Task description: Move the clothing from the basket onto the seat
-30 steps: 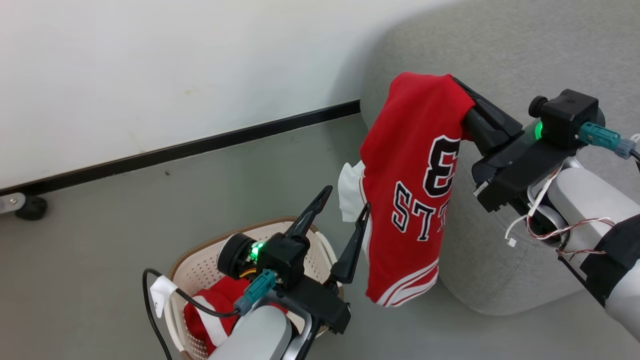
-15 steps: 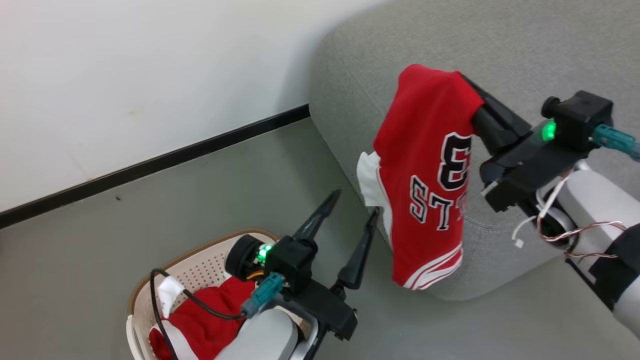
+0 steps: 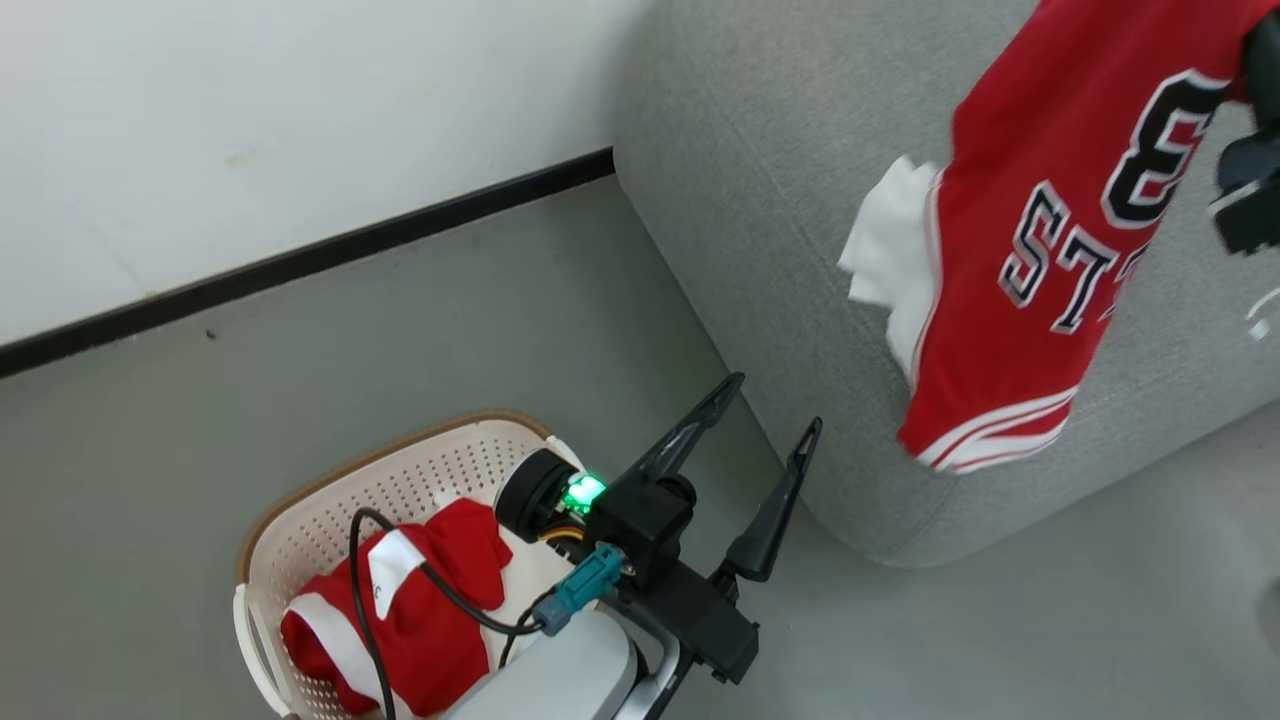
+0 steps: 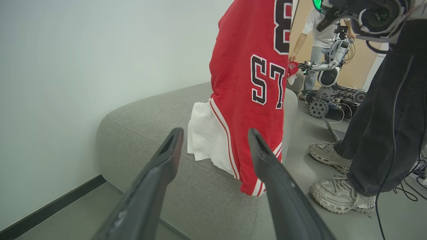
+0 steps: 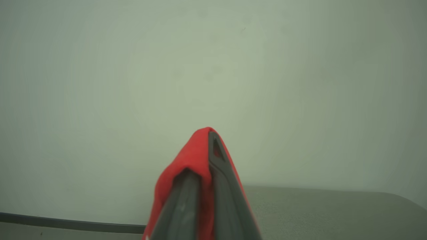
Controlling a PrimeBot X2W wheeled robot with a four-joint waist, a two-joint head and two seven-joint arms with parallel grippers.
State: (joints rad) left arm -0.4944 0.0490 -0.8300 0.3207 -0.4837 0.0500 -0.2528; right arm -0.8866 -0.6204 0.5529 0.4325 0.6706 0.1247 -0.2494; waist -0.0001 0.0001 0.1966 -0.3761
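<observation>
Okay, right gripper (image 5: 208, 135) has its jaws pinched together on a fold of the red jersey (image 3: 1040, 260), with red cloth wrapped over the fingertips in the right wrist view. Jersey hangs in the air, upside-down black-and-white lettering and a numeral showing, white fabric bunched at one edge, striped hem at the bottom. It dangles in front of the rounded corner of the grey seat (image 3: 760, 200); can't tell if it touches the cushion. Left gripper (image 3: 775, 402) has its jaws spread wide with nothing between them, above the floor (image 3: 300, 350) between basket (image 3: 440, 465) and seat. Striped garment (image 3: 410, 650), red with a white band, lies crumpled in the basket, black cable (image 3: 355, 600) crossing over it. Basket sits on the floor near the seat and the white wall (image 3: 250, 100). Left wrist view: person's legs (image 4: 377, 133) in dark trousers and pale sneakers by the seat, second robot (image 4: 330, 76) further back.
</observation>
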